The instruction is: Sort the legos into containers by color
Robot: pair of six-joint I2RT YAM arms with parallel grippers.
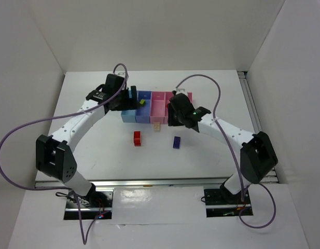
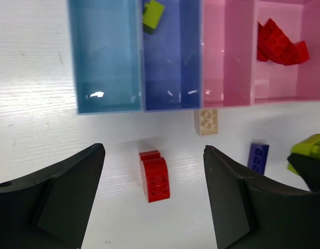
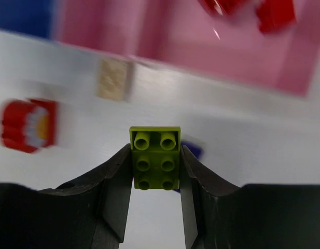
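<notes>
**Right gripper holds a yellow-green brick at the bin row**

The right gripper [image 3: 155, 155] has its fingers closed narrowly on a yellow-green lego [image 3: 155, 158], studs facing the wrist camera. It is held above the table [image 2: 35, 114], just in front of the bin row.

The left gripper [image 2: 153, 153] hangs with its fingers spread wide and nothing between them, also in front of the row.

In the row, the light blue bin [image 2: 105, 57] shows only bare floor. The darker blue bin [image 2: 172, 67] holds a second yellow-green lego [image 2: 153, 15]. Beside it is the narrow pink bin [image 2: 227, 57], and the wider pink bin [image 2: 284, 83] holds several red legos [image 2: 279, 41].

On the table in front of the row, a tan lego [image 2: 207, 121] lies just beside the narrow pink bin's front wall. A red lego [image 2: 155, 179] and a blue-purple lego [image 2: 258, 156] lie farther out.
</notes>
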